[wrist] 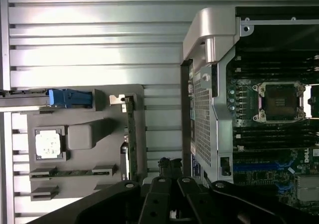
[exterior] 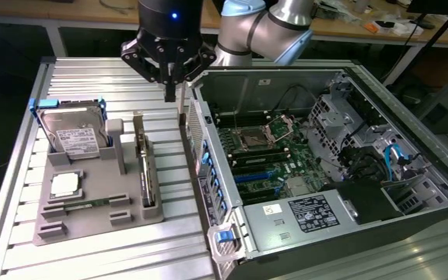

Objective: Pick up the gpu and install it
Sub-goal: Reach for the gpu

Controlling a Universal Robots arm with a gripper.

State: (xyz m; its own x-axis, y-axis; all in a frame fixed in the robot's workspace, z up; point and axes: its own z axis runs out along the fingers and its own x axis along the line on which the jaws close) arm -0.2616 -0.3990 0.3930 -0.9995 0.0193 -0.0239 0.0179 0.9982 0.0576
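Jaws of the black gripper (exterior: 170, 93) hung together, empty, near the thin brownish gpu card (exterior: 144, 175), slotted upright for easy gripping

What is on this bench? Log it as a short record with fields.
pincer: above the gap between the grey holder and the computer case, near the gpu's far end
gpu: standing on edge in the grey holder, on its case side; not installed
hard drive: upright in the same holder, blue frame
computer case: side open, motherboard exposed
table: slatted metal, carries holder and case
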